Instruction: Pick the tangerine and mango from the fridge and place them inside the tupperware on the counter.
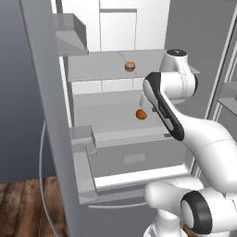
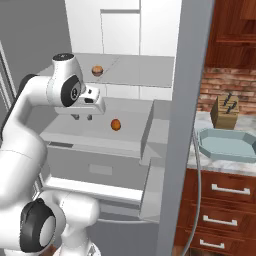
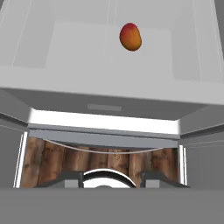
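Claw [image 2: 82,117] nearest cam, open, holding nothing; bright orange tangerine [image 2: 115,124] & mottled brown-orange mango [image 2: 97,70] both on fridge shelves, teal plastic tupperware [image 2: 226,145] w/o fruit.

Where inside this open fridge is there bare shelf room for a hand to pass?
The lower shelf is bare apart from the mango; free patches lie either side of it. The upper shelf is bare right of the tangerine. Crowding is only at the gripper, left of the mango.

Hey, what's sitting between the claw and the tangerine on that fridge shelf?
Nothing. In the right base view, just bare grey shelf separates the open claw from the tangerine.
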